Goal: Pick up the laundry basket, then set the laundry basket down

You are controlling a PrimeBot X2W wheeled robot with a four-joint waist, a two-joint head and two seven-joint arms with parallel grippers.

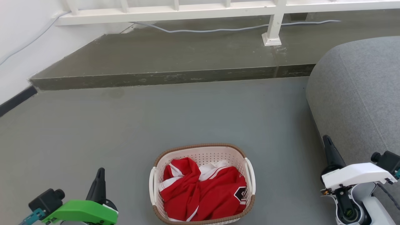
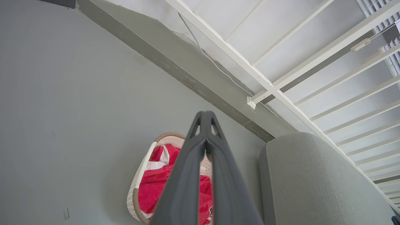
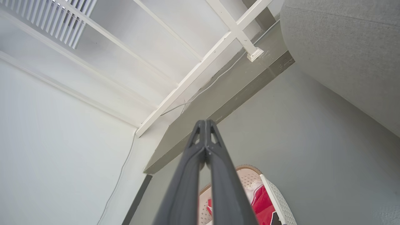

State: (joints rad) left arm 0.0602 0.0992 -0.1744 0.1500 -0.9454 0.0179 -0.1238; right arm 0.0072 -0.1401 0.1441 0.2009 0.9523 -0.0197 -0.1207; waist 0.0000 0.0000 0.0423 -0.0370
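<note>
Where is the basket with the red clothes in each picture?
Head view: the laundry basket is bottom centre, on the floor.
Left wrist view: laundry basket low, left of centre, behind the left gripper.
Right wrist view: laundry basket bottom edge, behind the right gripper.
Shared landmark: the white railing post.

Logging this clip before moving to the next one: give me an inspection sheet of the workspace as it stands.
Surface: smooth grey floor.
Job's things: laundry basket upright on the floor, red and white garment bunched inside.
Clutter: nothing seen.
Grippers: left gripper and right gripper shut, holding nothing, either side of the basket, apart from it.
Cables: grey cable along the raised step under the railing.
Surroundings: white railing, white wall, grey sofa at the robot's right.
</note>
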